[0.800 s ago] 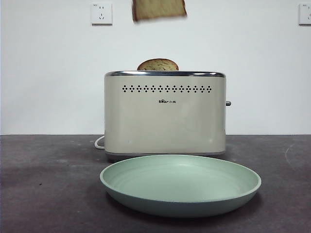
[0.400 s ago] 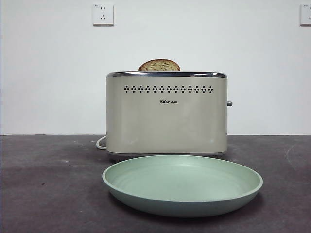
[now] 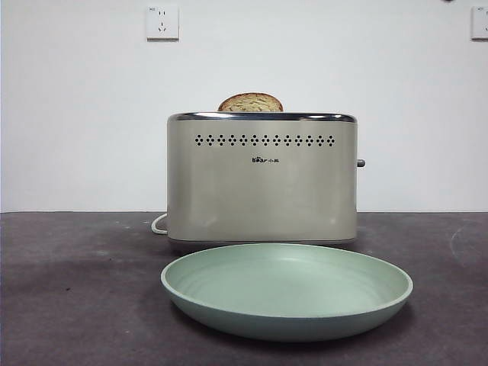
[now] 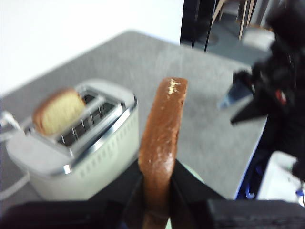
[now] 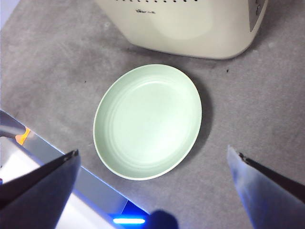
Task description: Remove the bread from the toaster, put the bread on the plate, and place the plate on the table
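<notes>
The bread (image 4: 162,138) is seen edge-on in the left wrist view, brown crust up, with my left gripper (image 4: 157,191) shut on its lower end. It hangs high in front of the cream toaster (image 4: 90,157) and is out of the front view. The toaster (image 3: 261,179) stands at the middle of the table (image 3: 69,305). The mint-green plate (image 3: 286,290) lies on the table just in front of it. My right gripper (image 5: 152,150) hovers open above the plate (image 5: 147,119), holding nothing.
A second, darker domed slice (image 3: 250,102) sticks out of the toaster's slot (image 4: 58,112). A white cord (image 3: 157,223) trails from the toaster's left side. The other arm (image 4: 276,71) shows dark and blurred beyond the table's edge. Wall sockets (image 3: 162,21) sit on the white wall.
One second ago the bread's lower edge showed at the top of the front view; it has moved sideways out of sight. Toaster and plate stay put.
</notes>
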You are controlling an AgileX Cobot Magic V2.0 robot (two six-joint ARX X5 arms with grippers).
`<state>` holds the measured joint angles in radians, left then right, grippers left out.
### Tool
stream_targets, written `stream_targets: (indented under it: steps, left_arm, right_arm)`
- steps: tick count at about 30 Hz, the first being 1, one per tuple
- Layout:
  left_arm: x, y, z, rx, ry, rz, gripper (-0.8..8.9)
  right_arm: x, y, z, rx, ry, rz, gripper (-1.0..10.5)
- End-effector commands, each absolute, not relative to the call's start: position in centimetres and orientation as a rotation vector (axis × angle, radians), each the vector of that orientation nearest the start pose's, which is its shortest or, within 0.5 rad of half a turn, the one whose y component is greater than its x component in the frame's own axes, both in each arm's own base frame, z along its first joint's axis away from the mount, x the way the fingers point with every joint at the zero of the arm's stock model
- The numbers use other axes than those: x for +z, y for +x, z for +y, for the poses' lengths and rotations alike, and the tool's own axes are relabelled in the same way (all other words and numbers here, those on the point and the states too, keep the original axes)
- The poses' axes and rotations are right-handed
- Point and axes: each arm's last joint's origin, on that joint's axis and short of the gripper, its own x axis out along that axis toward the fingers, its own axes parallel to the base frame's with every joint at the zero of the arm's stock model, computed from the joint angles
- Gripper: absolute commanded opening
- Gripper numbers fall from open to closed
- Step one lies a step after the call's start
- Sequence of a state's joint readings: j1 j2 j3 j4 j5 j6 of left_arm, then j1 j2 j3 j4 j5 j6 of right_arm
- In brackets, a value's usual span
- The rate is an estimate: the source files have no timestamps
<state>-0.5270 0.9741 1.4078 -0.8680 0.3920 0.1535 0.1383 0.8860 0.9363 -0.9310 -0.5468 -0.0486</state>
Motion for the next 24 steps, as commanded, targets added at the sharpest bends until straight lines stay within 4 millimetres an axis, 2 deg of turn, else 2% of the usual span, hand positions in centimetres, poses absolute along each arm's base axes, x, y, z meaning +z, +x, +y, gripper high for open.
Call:
stream_targets:
  steps: [1,6,10,13,16,19,22,24]
  left_arm:
    - [41.3,12.2,-8.4,-0.930,0.136,0.411,-0.05]
    - [36.9,10.8,-7.6,-0.907,0.018,0.453,-0.06]
    - [34.5,9.7,-7.0,-0.892,-0.026,0.504,-0.06]
    - [33.8,8.9,-6.5,-0.886,-0.038,0.527,-0.06]
    - [33.7,8.5,-6.3,-0.881,-0.043,0.544,-0.06]
    - [33.5,8.5,-6.2,-0.849,-0.033,0.571,-0.06]
    - [33.4,8.5,-6.2,-0.848,-0.035,0.578,-0.06]
    - [33.4,8.5,-6.2,-0.844,-0.051,0.585,-0.07]
  right_arm:
    - [30.6,15.9,3.8,0.655,0.146,0.880,5.6]
    - [28.9,18.3,4.1,0.647,0.164,0.973,5.6]
    - [26.9,20.4,4.7,0.650,0.177,1.067,5.6]
    - [24.8,22.3,5.7,0.669,0.174,1.144,5.2]
    - [21.6,24.5,7.6,0.706,0.156,1.238,4.7]
    - [19.0,25.8,8.6,0.717,0.149,1.312,4.7]
    - [17.4,26.3,9.1,0.717,0.145,1.353,4.5]
    - [16.8,26.6,9.6,0.727,0.137,1.357,3.1]
